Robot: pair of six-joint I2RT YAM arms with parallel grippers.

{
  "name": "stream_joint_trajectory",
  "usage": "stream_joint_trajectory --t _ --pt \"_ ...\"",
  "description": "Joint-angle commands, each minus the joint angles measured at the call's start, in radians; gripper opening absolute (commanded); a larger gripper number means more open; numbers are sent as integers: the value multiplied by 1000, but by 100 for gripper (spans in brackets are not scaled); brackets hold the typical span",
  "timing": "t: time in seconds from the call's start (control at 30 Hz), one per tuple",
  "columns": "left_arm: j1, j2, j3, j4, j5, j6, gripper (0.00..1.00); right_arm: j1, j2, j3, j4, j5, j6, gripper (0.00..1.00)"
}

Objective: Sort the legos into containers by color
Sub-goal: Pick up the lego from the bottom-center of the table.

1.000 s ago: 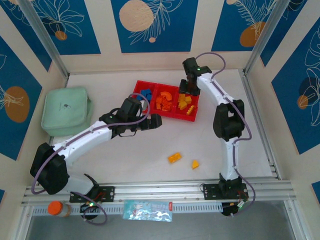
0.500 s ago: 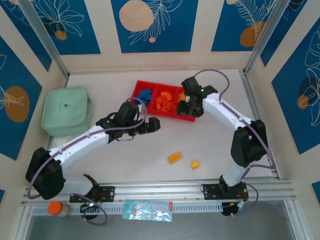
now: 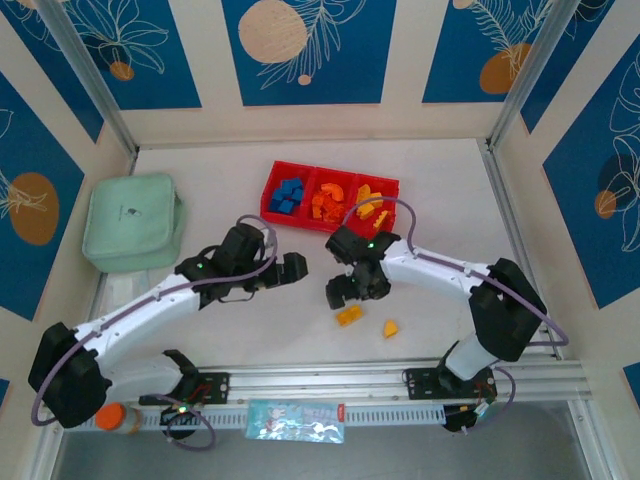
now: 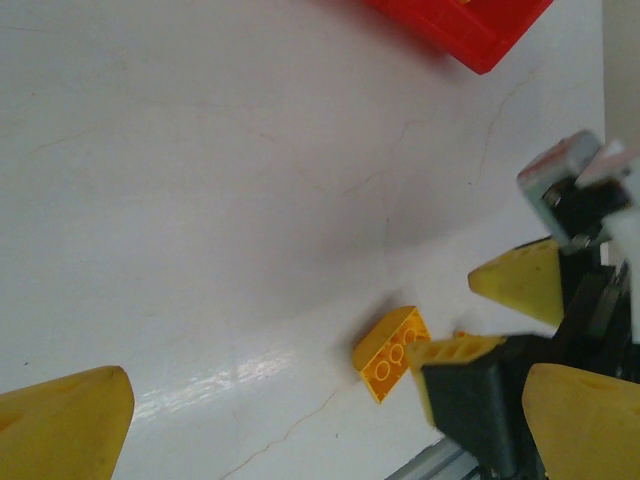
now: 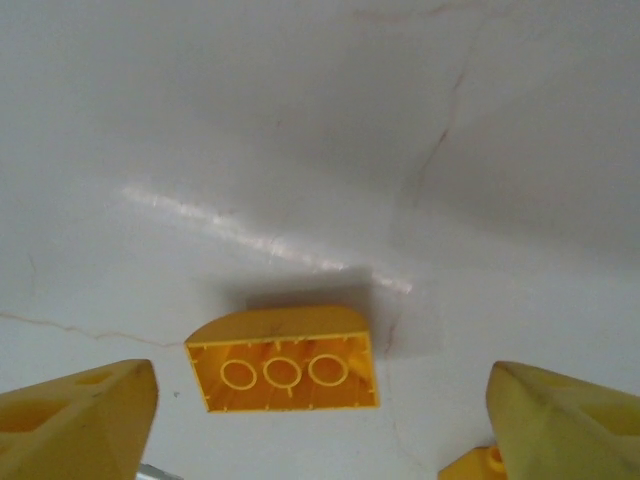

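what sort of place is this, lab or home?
Probably a lab robot cell: aluminium frame rail, printed wall panels boxing in a white table, red tray for sorting.

The long red plastic tray (image 3: 300,221) lies at the rear centre of the white table (image 3: 450,200). Its left compartment holds the blue plastic bricks (image 3: 288,194), the middle the orange bricks (image 3: 328,200), the right the yellow bricks (image 3: 368,203). The mint-green soft pouch (image 3: 133,220) lies well left of the tray. In front of the tray lie the orange-yellow sloped brick (image 3: 349,316) and, near on its right, the small yellow wedge (image 3: 390,328).
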Motion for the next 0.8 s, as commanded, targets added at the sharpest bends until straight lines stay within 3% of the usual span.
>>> stream_joint_trajectory --t 0.0,0.33,0.77 --pt "-7 -30 -26 -40 -29 -14 99 42 16 -27 24 8 26 92" --pt "-7 -39 -41 -45 -38 -19 99 105 130 -23 50 63 46 94" --pt "-7 -22 -38 -37 -39 -18 99 124 157 -15 36 86 55 69"
